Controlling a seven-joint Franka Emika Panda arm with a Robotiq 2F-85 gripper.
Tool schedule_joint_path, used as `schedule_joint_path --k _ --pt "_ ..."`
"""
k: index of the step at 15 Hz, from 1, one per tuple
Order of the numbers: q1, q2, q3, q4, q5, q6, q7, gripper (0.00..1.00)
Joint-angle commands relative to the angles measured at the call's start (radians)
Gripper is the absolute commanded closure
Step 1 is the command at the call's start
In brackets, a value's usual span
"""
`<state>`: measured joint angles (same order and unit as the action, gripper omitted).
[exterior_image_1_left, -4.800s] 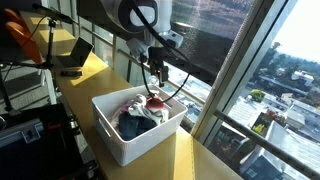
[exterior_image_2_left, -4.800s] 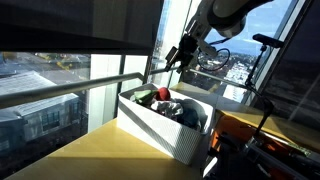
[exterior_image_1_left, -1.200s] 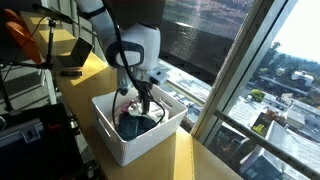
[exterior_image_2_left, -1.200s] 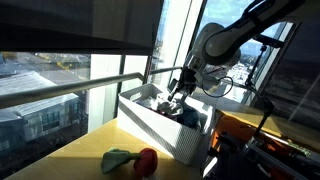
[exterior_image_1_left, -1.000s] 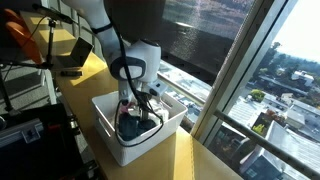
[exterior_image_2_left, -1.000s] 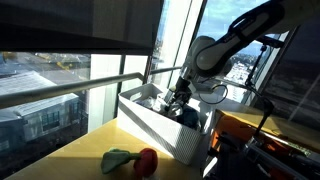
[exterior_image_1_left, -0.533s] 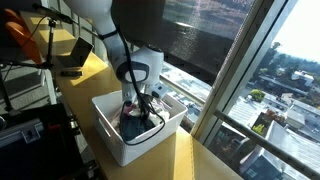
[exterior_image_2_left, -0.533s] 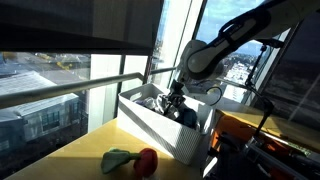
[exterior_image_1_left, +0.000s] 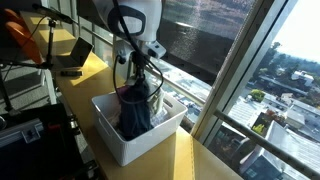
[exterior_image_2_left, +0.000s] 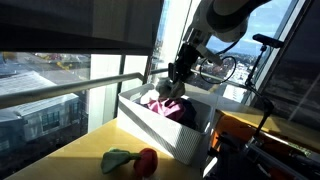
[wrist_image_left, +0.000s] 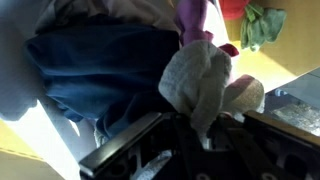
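Your pincer (exterior_image_1_left: 139, 76) is pinching a bundle of clothes (exterior_image_1_left: 133, 112) at its top, and the bundle hangs down from it. In both exterior views the lower end of the clothes is inside the white bin (exterior_image_1_left: 108, 140) and the upper end is above its rim. The bin stands on the yellow table (exterior_image_2_left: 60, 160). In an exterior view, a green and red thing (exterior_image_2_left: 130, 160) lies on the table at 7 o'clock from the bin, apart from it.
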<state>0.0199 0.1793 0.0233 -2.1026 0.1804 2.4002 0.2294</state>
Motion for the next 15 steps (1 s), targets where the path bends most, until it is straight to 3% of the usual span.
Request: schedule_joint_path --k 1,8,15 --pt "0.054 -0.176 0.043 -0.054 0.002 -0.054 0.034 0.95" --pt "0.19 -0.315 0.204 0.031 -0.083 -0.114 0.133 0.95" --pt "0.244 -0.316 0.345 0.344 -0.286 -0.253 0.224 0.95"
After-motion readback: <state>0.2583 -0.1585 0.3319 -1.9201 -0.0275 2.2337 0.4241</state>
